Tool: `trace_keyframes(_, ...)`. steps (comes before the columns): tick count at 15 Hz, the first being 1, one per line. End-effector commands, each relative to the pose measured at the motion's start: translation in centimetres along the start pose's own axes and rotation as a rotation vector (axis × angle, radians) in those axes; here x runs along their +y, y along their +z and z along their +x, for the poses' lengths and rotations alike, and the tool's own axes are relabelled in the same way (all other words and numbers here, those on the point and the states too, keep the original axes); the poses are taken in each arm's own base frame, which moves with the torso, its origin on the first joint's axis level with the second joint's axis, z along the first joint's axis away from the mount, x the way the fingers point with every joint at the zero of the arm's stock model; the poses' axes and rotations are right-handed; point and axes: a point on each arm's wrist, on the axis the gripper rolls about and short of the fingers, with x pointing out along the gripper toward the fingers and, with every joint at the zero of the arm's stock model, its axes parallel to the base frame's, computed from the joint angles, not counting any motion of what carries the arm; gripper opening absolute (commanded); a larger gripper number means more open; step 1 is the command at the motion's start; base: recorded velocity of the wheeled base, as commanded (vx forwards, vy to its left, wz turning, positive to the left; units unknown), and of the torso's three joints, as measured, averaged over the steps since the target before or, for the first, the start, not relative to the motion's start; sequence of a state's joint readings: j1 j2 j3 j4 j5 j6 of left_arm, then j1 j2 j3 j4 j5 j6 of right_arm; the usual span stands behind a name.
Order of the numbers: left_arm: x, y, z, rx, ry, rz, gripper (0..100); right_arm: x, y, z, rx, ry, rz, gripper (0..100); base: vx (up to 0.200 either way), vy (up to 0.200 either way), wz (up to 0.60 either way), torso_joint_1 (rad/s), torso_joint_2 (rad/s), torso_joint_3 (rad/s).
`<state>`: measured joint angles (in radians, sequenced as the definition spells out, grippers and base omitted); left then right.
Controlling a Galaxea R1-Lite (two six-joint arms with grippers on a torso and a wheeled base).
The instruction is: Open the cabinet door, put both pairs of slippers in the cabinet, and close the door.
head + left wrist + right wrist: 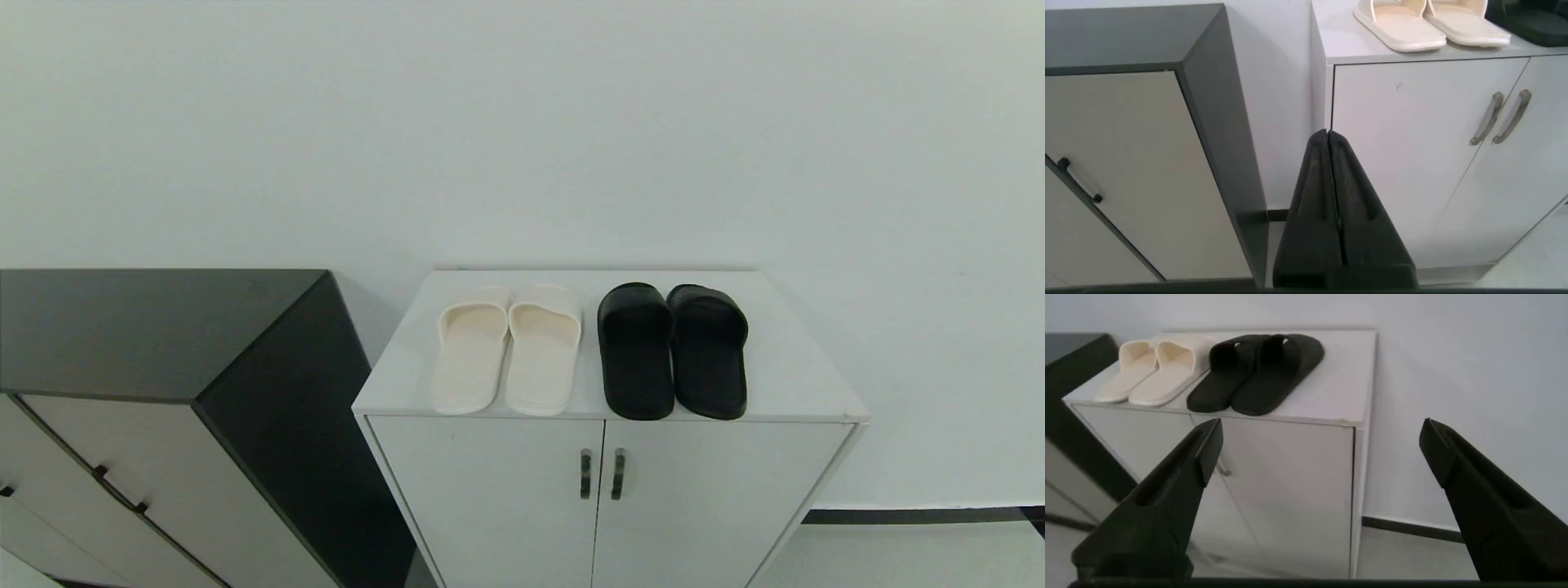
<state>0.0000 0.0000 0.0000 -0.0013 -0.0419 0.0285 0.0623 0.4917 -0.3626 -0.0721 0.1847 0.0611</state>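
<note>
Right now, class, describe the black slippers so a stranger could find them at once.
Find the white two-door cabinet beside the dark cupboard. Two slipper pairs lie on top. Yours is the black slip-on pair, right of the cream pair.

There are two cabinets: one white cabinet (784, 359) and one dark cabinet (147, 327). Four slippers make two pairs, one cream pair (506, 349) and one black pair (673, 351), two slippers in each. The white cabinet has two doors, the left door (490, 506) and the right door (702, 498), and two handles, one left handle (585, 474) and one right handle (618, 474). Two dark pulls show on the dark cabinet, a near pull (118, 490) and an edge pull (6, 491). There are two claws, the left claw (1328, 135) and the right claw (1321, 433), with two fingers (1167, 498) each.
</note>
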Motion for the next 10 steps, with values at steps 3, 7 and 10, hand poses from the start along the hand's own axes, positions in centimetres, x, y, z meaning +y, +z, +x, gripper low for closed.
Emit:
trace_keyframes(3,0.0,0.0,0.0,0.001,-0.001,-0.001,0,4.3,2.2,10.0,0.188,0.161,0.038,100,0.0,0.0,0.0,0.0,0.0,0.0)
trace_keyframes(7,0.0,0.0,0.0,0.001,-0.001,-0.001,0,10.2,3.9,14.8,0.212,0.099,0.097,100,0.0,0.0,0.0,0.0,0.0,0.0)
trace_keyframes(10,0.0,0.0,0.0,0.001,-0.001,-0.001,0,12.7,3.7,19.1,0.229,0.006,0.114,100,0.0,0.0,0.0,0.0,0.0,0.0)
